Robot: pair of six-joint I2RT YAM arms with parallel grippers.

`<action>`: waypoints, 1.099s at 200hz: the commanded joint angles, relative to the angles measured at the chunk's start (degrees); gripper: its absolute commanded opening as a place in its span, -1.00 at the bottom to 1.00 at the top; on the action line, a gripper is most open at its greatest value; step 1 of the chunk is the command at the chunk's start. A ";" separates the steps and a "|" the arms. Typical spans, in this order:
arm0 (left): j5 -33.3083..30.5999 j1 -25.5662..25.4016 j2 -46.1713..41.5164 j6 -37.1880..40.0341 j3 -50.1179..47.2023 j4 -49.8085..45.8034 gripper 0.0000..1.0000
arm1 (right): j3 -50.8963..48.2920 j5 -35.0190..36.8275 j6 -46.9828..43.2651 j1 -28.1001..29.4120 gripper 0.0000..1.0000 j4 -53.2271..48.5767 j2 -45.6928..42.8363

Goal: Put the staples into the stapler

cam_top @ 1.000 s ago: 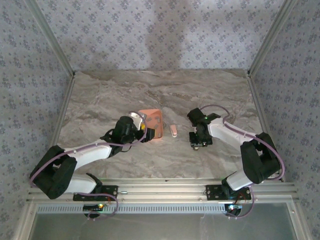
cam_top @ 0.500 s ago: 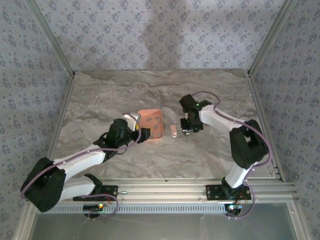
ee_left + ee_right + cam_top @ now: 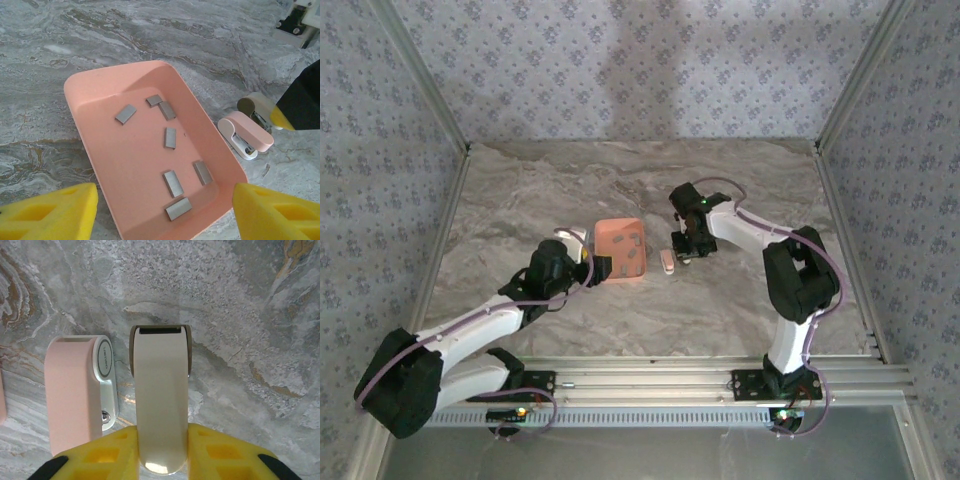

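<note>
A second ago the right pincer (image 3: 682, 250) hung well off to the stapler's (image 3: 667, 262) right, and since then that arm has swung across the desk (image 3: 570, 190) and closed the gap. The pale pink-and-white stapler now lies flat just beside the pincer's tip, on its left. Its two halves look folded together, so I'd say it has yet to be opened. The yellow pads (image 3: 220, 450) stand narrow, with a cream stapler (image 3: 160, 390) running out between them to a brown end. I cannot tell whether that stapler is still being squeezed or already let go. Meanwhile the left pincer (image 3: 593, 268) has drawn back a little toward its own base, away from the salmon tray (image 3: 95, 105). It gapes wide and has hold of nothing. The tray's near end lies straight ahead of it, roughly between the lines of its two fingers. Seven staples (image 3: 170, 137) are scattered loose over the tray's floor, none lifted. Seen from this pincer, the stapler sits ahead and to the right, just past the tray's far side wall. To my eye the loading itself hasn't begun. The right arm looks set to set the cream stapler down beside the pink one, while the left draws back from the staples without picking one out.
</note>
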 commanded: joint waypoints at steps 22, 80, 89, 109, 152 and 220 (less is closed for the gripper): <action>-0.63 0.37 -1.02 0.78 -0.21 0.02 0.45 | 1.27 0.40 -0.76 0.29 -0.16 -2.16 -1.49; -2.67 3.01 -5.06 2.62 0.95 -2.98 0.52 | -8.93 7.11 -0.74 -4.60 0.11 4.51 -16.66; -4.03 4.15 -6.73 3.23 1.50 -4.62 0.56 | -12.09 7.92 -1.97 -6.15 0.16 8.11 -20.07; -9.03 7.07 -10.66 4.59 2.33 -8.25 0.73 | -19.17 8.02 -5.11 -10.59 0.51 18.44 -27.03; -26.91 13.32 -20.41 4.14 -1.53 -9.09 0.97 | -33.88 11.24 -9.83 -19.33 1.00 41.29 -36.92; -28.85 24.02 -19.76 14.23 -12.07 7.75 0.97 | -49.34 10.22 -17.41 -27.16 1.00 66.63 -35.14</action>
